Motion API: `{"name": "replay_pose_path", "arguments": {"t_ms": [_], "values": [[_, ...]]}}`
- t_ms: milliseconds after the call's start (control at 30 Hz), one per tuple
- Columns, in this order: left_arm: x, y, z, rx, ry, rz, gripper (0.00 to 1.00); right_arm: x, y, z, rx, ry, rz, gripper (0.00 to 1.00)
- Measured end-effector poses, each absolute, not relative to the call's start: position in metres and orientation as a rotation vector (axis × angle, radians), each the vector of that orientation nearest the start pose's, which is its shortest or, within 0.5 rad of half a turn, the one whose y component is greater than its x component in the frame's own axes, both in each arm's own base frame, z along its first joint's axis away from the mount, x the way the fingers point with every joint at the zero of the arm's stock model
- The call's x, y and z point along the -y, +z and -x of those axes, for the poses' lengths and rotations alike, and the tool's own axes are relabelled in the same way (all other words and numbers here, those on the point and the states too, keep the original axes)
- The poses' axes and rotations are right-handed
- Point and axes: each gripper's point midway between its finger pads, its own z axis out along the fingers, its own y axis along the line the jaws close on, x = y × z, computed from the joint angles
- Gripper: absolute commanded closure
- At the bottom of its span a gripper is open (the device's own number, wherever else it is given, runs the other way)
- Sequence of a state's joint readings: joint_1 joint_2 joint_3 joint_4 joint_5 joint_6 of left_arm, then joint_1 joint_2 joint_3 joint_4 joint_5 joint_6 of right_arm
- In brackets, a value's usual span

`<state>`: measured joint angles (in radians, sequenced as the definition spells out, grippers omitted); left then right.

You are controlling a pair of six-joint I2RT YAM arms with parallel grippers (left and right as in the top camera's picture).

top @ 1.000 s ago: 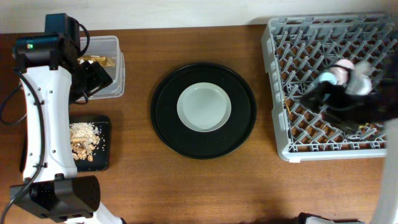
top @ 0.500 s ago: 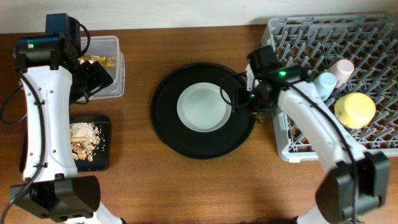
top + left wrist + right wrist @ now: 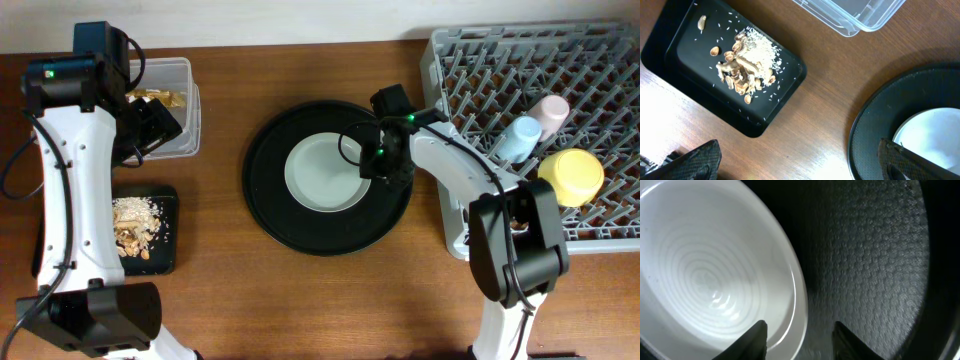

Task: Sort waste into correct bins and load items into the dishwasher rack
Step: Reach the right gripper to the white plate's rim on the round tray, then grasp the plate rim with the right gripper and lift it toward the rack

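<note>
The pale grey-green plate (image 3: 326,172) lies in the middle of the round black tray (image 3: 270,205). My right gripper (image 3: 379,160) is down at the plate's right edge. In the right wrist view its open jaws (image 3: 800,341) straddle the plate's (image 3: 710,275) rim, one finger over the plate and one over the tray (image 3: 875,255). A gap shows on both sides of the rim. The dishwasher rack (image 3: 470,215) holds the blue cup (image 3: 517,138), pink cup (image 3: 549,110) and yellow bowl (image 3: 571,176). My left gripper (image 3: 800,162) hangs open and empty above the table.
The clear box (image 3: 178,78) at the back left holds a gold-brown wrapper (image 3: 162,97). In front of it the shallow black tray (image 3: 168,205) holds beige food scraps (image 3: 135,225); these scraps (image 3: 746,64) also show in the left wrist view. My left arm stands over both bins.
My right arm has swung from above the rack to the plate's right edge, and its jaws have narrowed around the rim. The left arm has not moved.
</note>
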<state>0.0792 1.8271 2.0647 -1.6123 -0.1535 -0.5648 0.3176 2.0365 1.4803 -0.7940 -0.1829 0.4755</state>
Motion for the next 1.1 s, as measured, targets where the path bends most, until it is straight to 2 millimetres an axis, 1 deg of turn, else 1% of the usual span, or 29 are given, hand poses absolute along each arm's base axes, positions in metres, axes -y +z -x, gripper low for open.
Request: {"name": "replay_pose_path", "arguments": {"t_ms": [100, 267, 333, 433, 533, 567, 633, 800, 900, 967, 1033, 1067, 1100], "values": [[-0.055, 0.246, -0.355, -2.754, 0.148, 0.942, 0.01, -0.165, 0.030, -0.404, -2.970, 0.383, -0.228, 0.62], [-0.055, 0.246, -0.355, -2.754, 0.148, 0.942, 0.01, -0.166, 0.022, -0.406, -2.972, 0.383, -0.243, 0.62], [-0.055, 0.246, -0.355, -2.755, 0.149, 0.943, 0.01, -0.166, 0.018, -0.407, -2.976, 0.381, -0.244, 0.64], [-0.055, 0.246, -0.355, -2.754, 0.148, 0.942, 0.01, -0.167, 0.013, -0.407, -2.982, 0.378, -0.247, 0.65], [-0.055, 0.246, -0.355, -2.755, 0.149, 0.942, 0.01, -0.166, 0.008, -0.407, -2.992, 0.373, -0.254, 0.78], [-0.055, 0.246, -0.355, -2.754, 0.148, 0.942, 0.01, -0.166, 0.007, -0.407, -2.992, 0.372, -0.248, 0.86], [-0.055, 0.246, -0.355, -2.755, 0.149, 0.942, 0.01, -0.165, 0.006, -0.406, -2.997, 0.359, -0.258, 0.95], [-0.055, 0.246, -0.355, -2.754, 0.148, 0.942, 0.01, -0.166, 0.008, -0.401, -3.023, 0.367, -0.273, 0.96], [-0.055, 0.246, -0.355, -2.754, 0.148, 0.942, 0.01, -0.161, 0.020, -0.395, -3.076, 0.342, -0.299, 0.96], [-0.055, 0.246, -0.355, -2.754, 0.149, 0.942, 0.01, -0.156, 0.036, -0.400, -3.077, 0.327, -0.318, 0.96], [-0.055, 0.246, -0.355, -2.754, 0.150, 0.942, 0.01, -0.138, 0.060, -0.412, -3.056, 0.268, -0.368, 0.96], [-0.055, 0.246, -0.355, -2.754, 0.148, 0.942, 0.01, -0.125, 0.073, -0.420, -3.031, 0.225, -0.395, 0.96], [-0.055, 0.246, -0.355, -2.754, 0.149, 0.942, 0.01, -0.104, 0.092, -0.429, -2.993, 0.151, -0.439, 0.96]]}}
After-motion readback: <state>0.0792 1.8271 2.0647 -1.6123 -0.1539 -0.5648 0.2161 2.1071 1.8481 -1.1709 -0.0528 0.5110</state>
